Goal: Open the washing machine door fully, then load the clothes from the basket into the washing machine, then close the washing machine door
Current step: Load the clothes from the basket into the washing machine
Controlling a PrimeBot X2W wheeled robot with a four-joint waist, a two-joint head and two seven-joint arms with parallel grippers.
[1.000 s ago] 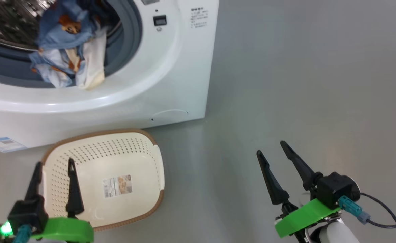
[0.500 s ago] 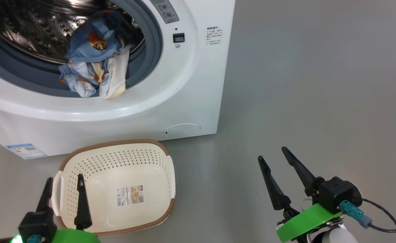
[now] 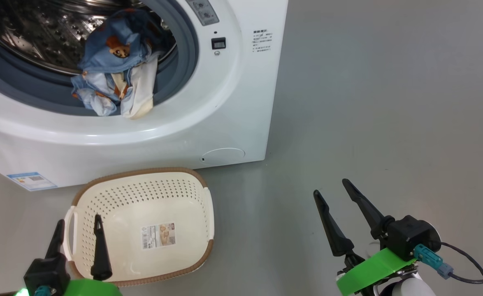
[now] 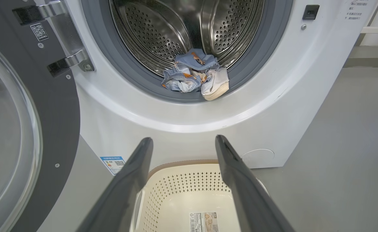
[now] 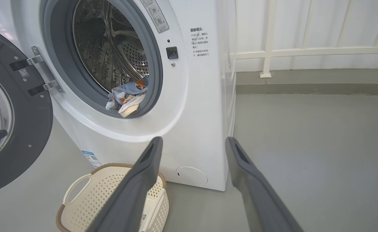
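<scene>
The washer [image 3: 233, 102] is seen ahead of both claws, its round mouth uncovered. Its door [image 4: 57, 129] is swung wide on its hinges and is found ahead and to the left of the left claw [image 3: 79, 220], with the inner side of the glass turned towards that claw. The grey floor [image 3: 369, 123] is spread beneath both claws. The basket [image 3: 114, 230] is set on it just before the washer's foot, directly ahead of and below the left claw; in the head view that claw's right finger is seen over the basket's near left part and its left finger over the floor just left of the basket, and a label [image 3: 158, 235] is shown on the basket's bottom. Whether the fingers touch the basket cannot be told. The clothes [image 3: 114, 78] are heaped at the lower lip of the drum [image 4: 150, 35], ahead of and above the left claw and well apart from it; a pale piece is draped forward over the grey gasket [image 3: 184, 74]. From the right claw [image 3: 330, 187] the clothes are placed ahead and to the left, well apart. The right claw is held over the floor, to the right of the basket and apart from it, near the washer's right front corner. Both claws are spread wide, and nothing is gripped by either.
</scene>
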